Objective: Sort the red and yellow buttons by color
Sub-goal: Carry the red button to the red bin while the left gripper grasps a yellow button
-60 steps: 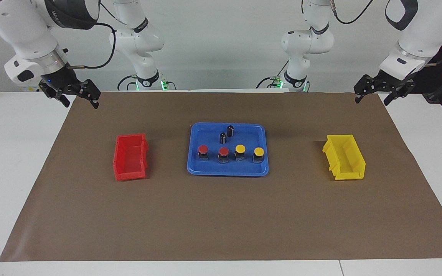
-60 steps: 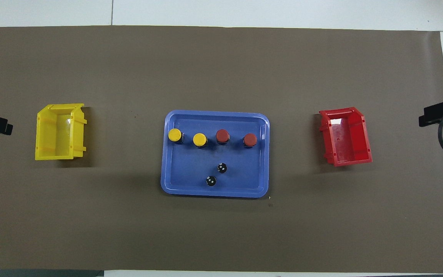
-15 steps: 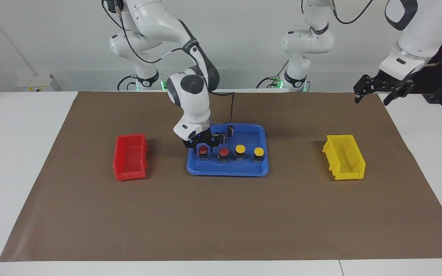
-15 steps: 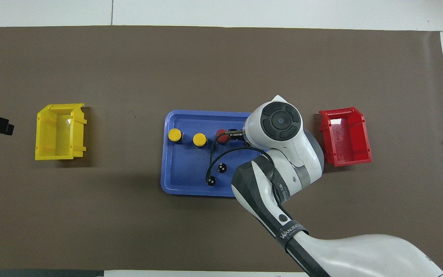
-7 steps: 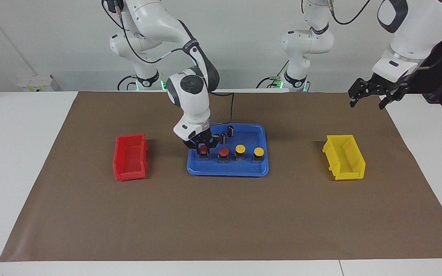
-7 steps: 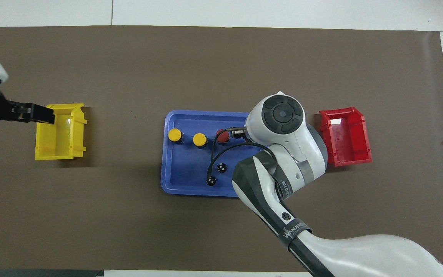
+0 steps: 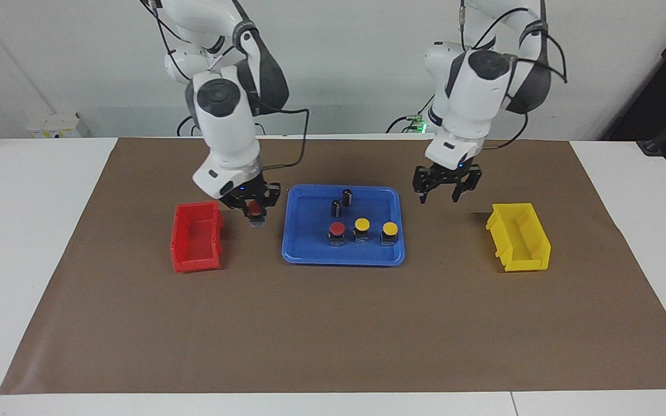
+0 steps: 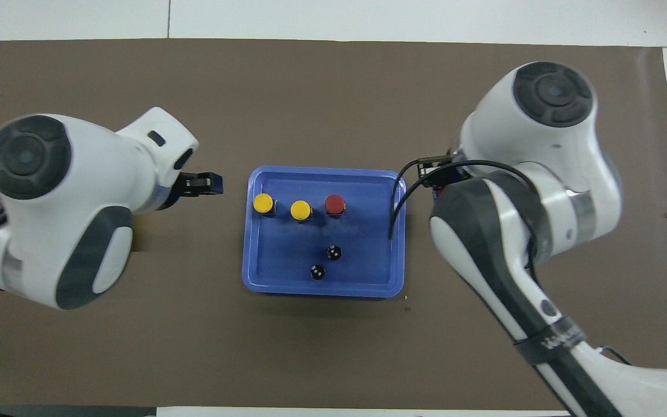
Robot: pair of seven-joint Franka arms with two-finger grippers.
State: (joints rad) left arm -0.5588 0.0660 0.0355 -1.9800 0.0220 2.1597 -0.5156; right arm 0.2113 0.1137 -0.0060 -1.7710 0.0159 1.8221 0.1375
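My right gripper [image 7: 256, 208] is shut on a red button [image 7: 257, 218] and holds it in the air over the mat, between the red bin [image 7: 196, 236] and the blue tray [image 7: 341, 260]. In the tray one red button [image 7: 337, 228] and two yellow buttons [image 7: 362, 224] [image 7: 389, 229] stand in a row; they also show in the overhead view as red [image 8: 334, 204] and yellow [image 8: 300, 210] [image 8: 263, 203]. My left gripper [image 7: 443, 193] is open and empty, over the mat between the tray and the yellow bin [image 7: 519, 236].
Two small black cylinders [image 7: 336, 207] [image 7: 347, 196] stand in the tray, nearer to the robots than the button row. In the overhead view the arms hide both bins. A brown mat [image 7: 333, 335] covers the table.
My right gripper has lifted the red button out of the tray and carried it toward the red bin. My left arm has swung in from the table's end to beside the tray.
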